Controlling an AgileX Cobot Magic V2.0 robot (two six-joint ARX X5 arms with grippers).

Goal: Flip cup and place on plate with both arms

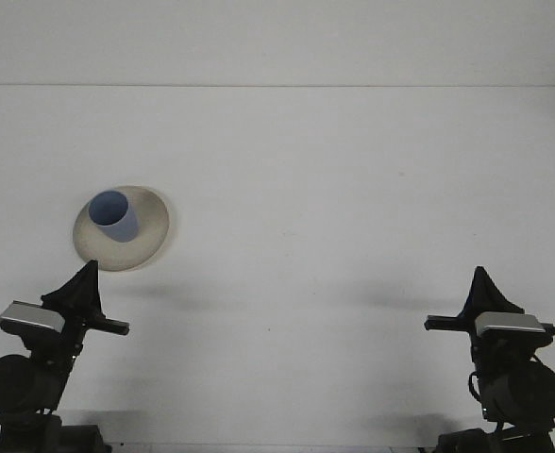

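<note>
One white table (334, 189) bears a plate (150, 241) holding a blue cup (114, 216).

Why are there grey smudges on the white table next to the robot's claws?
In the front view, those are soft shadows: one beside the left end effector, one beside the right end effector. The cup and plate look sharp, with no glare.
</note>
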